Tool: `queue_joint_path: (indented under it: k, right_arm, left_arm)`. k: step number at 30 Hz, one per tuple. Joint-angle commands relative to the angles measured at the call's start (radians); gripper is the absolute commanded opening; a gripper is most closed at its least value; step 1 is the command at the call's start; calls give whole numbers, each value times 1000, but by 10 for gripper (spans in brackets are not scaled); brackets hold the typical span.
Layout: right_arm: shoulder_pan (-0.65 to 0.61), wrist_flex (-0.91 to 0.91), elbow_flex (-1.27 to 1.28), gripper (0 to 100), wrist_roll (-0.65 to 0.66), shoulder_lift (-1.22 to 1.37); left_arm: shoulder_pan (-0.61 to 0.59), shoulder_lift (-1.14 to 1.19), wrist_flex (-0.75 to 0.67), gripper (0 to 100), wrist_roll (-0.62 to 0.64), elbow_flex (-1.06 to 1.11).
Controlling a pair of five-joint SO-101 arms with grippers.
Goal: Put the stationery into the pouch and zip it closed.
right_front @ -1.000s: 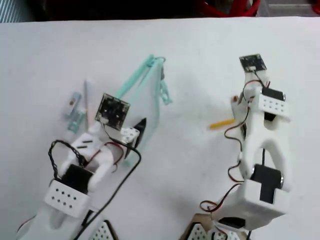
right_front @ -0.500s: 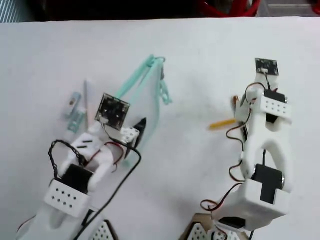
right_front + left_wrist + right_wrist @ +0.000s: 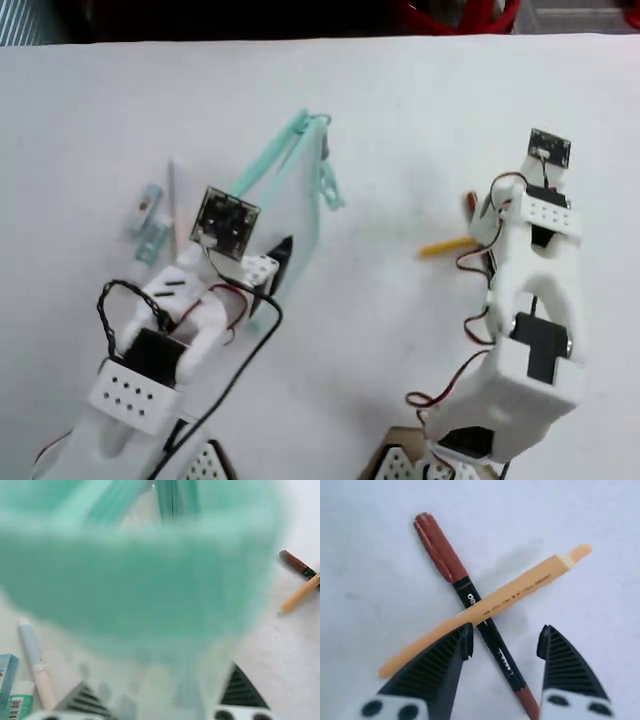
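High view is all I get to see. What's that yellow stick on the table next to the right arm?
Observer: It's an orange pen, and it lies on top of a brown pen. Together they make an X.
Operator: Is the claw holding one of them?
Observer: No. The right gripper is open, with the brown pen's black barrel in the gap between its fingers.
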Motion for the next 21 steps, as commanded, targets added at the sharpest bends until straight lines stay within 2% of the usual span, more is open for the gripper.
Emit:
queue_joint_path:
  k: [1,11,15,21]
  right_arm:
    - [31,7,-69,214,-12,25]
    - [47,2,-77,29,-14,27]
    - [45,10,-78,62,-15,7]
    - [10,-38,-92,200,-87,-88]
  left_arm:
    - [-7,-10,-26,173,2,-5]
    - [-7,-10,-26,173,2,-5]
    - [-7,-10,-26,173,2,-5]
    - [-5,-10,-26,173,2,-5]
